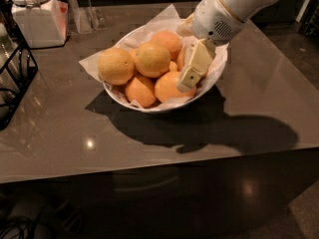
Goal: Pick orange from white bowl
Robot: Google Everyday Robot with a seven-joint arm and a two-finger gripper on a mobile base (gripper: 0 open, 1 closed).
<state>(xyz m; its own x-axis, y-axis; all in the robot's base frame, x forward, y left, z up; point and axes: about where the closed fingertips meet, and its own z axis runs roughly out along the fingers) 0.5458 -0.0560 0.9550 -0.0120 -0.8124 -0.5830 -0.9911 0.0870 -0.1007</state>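
Observation:
The white bowl (212,81), lined with crumpled white paper, stands at the middle of the dark table and holds several oranges. The orange (152,59), dull yellowish-orange, lies on top at the bowl's centre. A paler yellow one (115,66) is to its left, and deeper orange ones (141,90) lie in front. My gripper (192,68) comes down from the upper right over the bowl's right side, just right of the orange. It covers most of another fruit (181,59) there.
A white lidded jar (37,16) stands at the back left with a clear glass (82,11) beside it. A black wire rack (15,78) is at the left edge. The table's front edge (159,166) runs below the bowl.

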